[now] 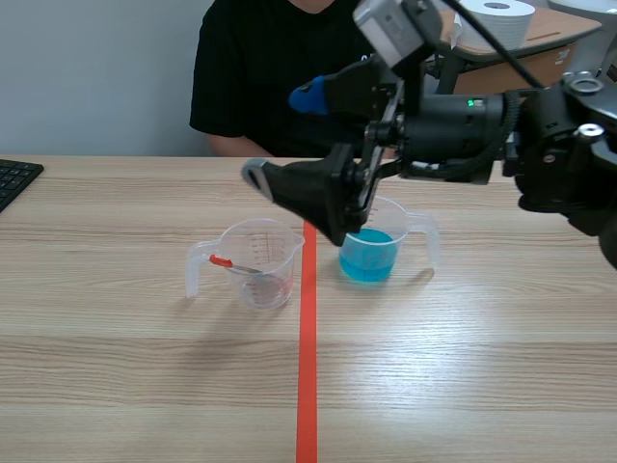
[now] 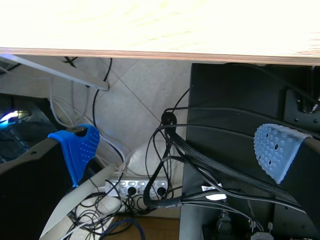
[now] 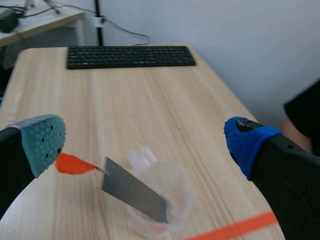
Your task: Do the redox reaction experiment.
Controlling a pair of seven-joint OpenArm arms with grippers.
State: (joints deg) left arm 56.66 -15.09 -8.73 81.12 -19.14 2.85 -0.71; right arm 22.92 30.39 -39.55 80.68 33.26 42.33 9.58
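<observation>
A clear measuring cup (image 1: 258, 262) stands just left of the orange tape line. In it leans a grey metal strip (image 1: 246, 267) with a red end. Just right of the line stands a second cup (image 1: 371, 253) holding blue liquid. My right gripper (image 1: 280, 135) comes in from the right and hangs open above and behind both cups, holding nothing. In the right wrist view the right gripper (image 3: 145, 145) is open, with the clear cup (image 3: 160, 200) and the strip (image 3: 132, 190) below and between its fingers. My left gripper (image 2: 177, 147) is open below the table edge, facing cables and the floor.
A person in a black shirt (image 1: 260, 77) sits across the table. A black keyboard (image 1: 14, 178) lies at the far left, also visible as the keyboard (image 3: 130, 56) ahead of the right gripper. A cardboard box with a white roll (image 1: 501, 24) stands at the back right.
</observation>
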